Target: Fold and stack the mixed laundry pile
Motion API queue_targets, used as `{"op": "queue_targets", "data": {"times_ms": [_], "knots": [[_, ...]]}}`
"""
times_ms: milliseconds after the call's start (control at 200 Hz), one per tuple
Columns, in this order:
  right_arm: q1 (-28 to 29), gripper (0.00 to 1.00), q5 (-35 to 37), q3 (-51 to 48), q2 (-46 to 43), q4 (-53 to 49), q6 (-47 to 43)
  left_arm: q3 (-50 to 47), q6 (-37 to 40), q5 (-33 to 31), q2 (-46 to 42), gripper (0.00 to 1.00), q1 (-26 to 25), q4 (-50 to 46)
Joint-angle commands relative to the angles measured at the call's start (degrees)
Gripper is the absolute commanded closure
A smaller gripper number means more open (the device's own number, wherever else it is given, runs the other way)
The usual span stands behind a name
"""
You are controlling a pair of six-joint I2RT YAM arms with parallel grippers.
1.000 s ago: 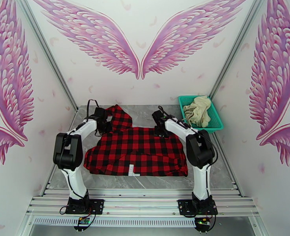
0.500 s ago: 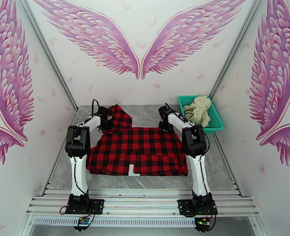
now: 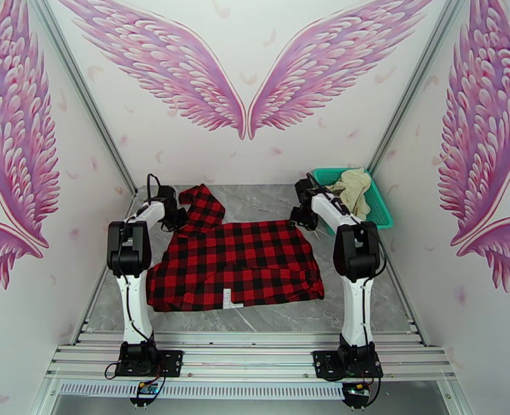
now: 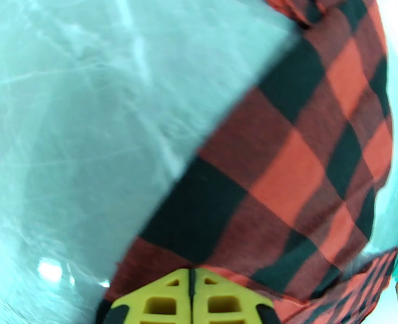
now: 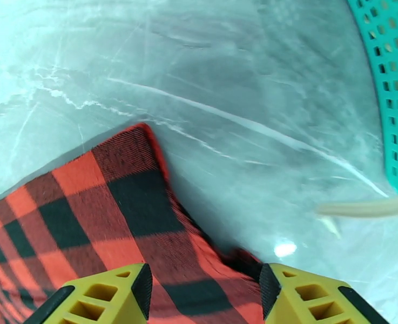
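Sprawling over the middle of the table point(image 3: 268, 198), the shirt point(image 3: 237, 264) looks light, limp and apt to drag, so I'd take it by its corners or hems. The cream cloth point(image 3: 355, 188), just as soft, is heaped in the basket point(image 3: 383, 217) at the far right corner, its shape unreadable. The left gripper point(image 4: 191, 272) is pressed together, seemingly pinching the sleeve near the far left corner, while the right gripper point(image 5: 204, 274) stands spread astride the shirt's far right corner.

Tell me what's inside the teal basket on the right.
A crumpled cream cloth lies in the basket. It covers much of the bottom, so anything beneath it cannot be seen.
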Motion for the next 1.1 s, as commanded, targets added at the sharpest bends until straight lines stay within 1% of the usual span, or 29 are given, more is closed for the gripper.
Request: {"op": "queue_targets", "data": {"times_ms": [0,115,240,385,450,580,670,850,945,1094], "knots": [[-0.89,0.38,-9.17,-2.36,1.2,1.8,-3.83,3.43,2.63,2.17,-1.6,0.85,-1.14,-3.02],[-0.87,0.36,-13.31,-1.28,4.16,3.45,-6.35,3.71,3.08,2.43,-3.71,0.82,-1.89,-4.1],[-0.77,0.38,-15.44,0.58,6.85,4.57,-8.17,1.97,3.51,2.62,-6.97,0.81,-2.92,-4.64],[-0.5,0.49,-17.23,2.61,7.73,4.81,-8.59,-1.78,3.74,2.5,-10.93,0.81,-3.87,-4.68],[-0.42,0.53,-17.46,2.73,6.16,5.51,-8.15,-3.76,3.74,2.44,-12.56,0.81,-4.06,-4.46],[-0.16,0.58,-18.81,2.35,2.23,7.26,-6.89,-7.56,3.78,2.01,-14.9,0.81,-4.27,-3.85],[0.58,0.58,-17.67,1.89,-0.01,7.07,-6.98,-9.44,3.7,2.07,-15.91,0.81,-4.27,-3.64],[0.9,0.58,-15.79,-2.87,-5.62,9.7,-5.5,-11.77,3.74,2.01,-17.13,0.81,-4.36,-3.19],[0.92,0.59,-14.62,-3.77,-7.9,10.08,-5.22,-12.26,3.82,2.0,-17.35,0.81,-4.36,-3.09],[0.9,0.59,-10.05,-4.39,-10.11,9.84,-5.74,-12.54,3.72,2.15,-17.42,0.81,-4.52,-2.94]]}}
